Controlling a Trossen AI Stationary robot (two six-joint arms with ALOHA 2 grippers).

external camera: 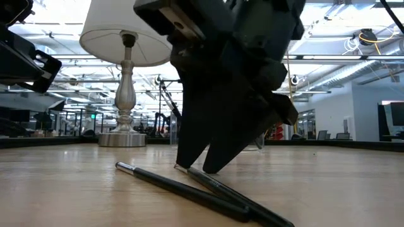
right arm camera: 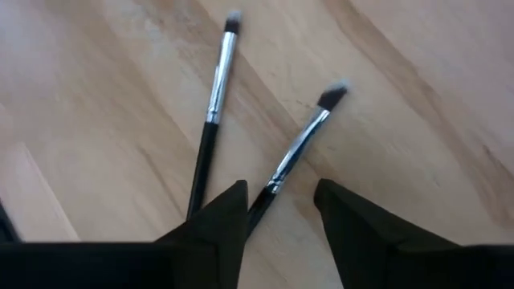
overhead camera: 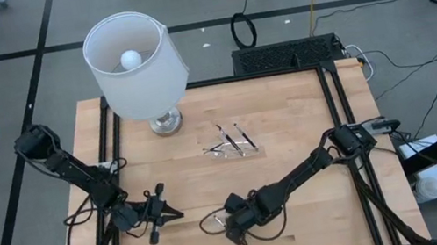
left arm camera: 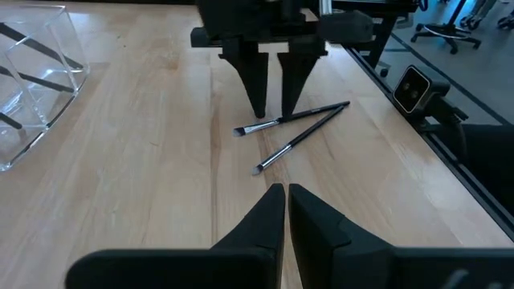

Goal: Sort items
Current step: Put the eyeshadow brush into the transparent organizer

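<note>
Right wrist view showed the right gripper low over the table, its jaws parted and straddling the handle of one brush without visibly clamping it; that brush lay flat with its dark bristle tip pointing away from the gripper. A second brush lay flat just beside the first, outside the jaws, its long axis spreading from the first toward the bristle end, so that the pair formed a narrow V with handles converging under the fingers. In the high view this gripper stood at the near middle of the table, with the two brushes' ends showing just to its left. The left gripper waited at the near left, jaws closed on nothing, facing the pair from a short way off. Farther back, near the table's centre, a clear plastic tray held further items, thin dark sticks lying or leaning at differing angles. Beyond it, at the far left, stood a white-shaded lamp on a silvery base.
</note>
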